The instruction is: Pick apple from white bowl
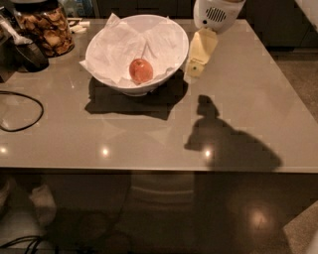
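Note:
The reddish-orange apple lies inside the large white bowl, on crumpled white paper, in front of the bowl's middle. The bowl stands at the back of the grey table. My gripper, cream-coloured under a white wrist housing, hangs just outside the bowl's right rim, above the table and to the right of the apple. It holds nothing that I can see.
A glass jar of brown snacks stands at the back left, with a dark object beside it. A black cable loops on the table's left side. The arm's shadow falls on the right front.

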Tool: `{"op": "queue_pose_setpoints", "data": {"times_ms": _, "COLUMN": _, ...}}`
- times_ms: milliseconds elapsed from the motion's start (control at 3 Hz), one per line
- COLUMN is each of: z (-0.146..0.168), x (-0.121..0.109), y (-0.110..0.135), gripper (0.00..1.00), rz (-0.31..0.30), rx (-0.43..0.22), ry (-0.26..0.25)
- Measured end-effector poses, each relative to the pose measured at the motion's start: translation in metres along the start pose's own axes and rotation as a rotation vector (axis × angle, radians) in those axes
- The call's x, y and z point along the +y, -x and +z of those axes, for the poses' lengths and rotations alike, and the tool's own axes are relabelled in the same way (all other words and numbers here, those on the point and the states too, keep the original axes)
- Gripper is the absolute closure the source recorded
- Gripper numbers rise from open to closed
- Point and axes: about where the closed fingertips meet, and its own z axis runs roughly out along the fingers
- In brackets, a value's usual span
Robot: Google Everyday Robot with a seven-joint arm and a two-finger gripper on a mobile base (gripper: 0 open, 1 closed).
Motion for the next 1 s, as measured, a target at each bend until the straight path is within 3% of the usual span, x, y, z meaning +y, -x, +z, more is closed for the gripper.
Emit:
{"op": "queue_pose_setpoints", "data": {"times_ms": 333, "z": -0.006, "x": -0.008, "y": 0.035, "gripper": 0.0, "rz": -0.054, "rx": -0.049, "ry": 0.012}}
{"op": "queue_pose_setpoints", "data": {"times_ms": 1000, "z": -0.006, "x": -0.021, "y": 0.059, "gripper": 0.0, "rz": -0.049, "rx": -0.133, "ry": -0.027}}
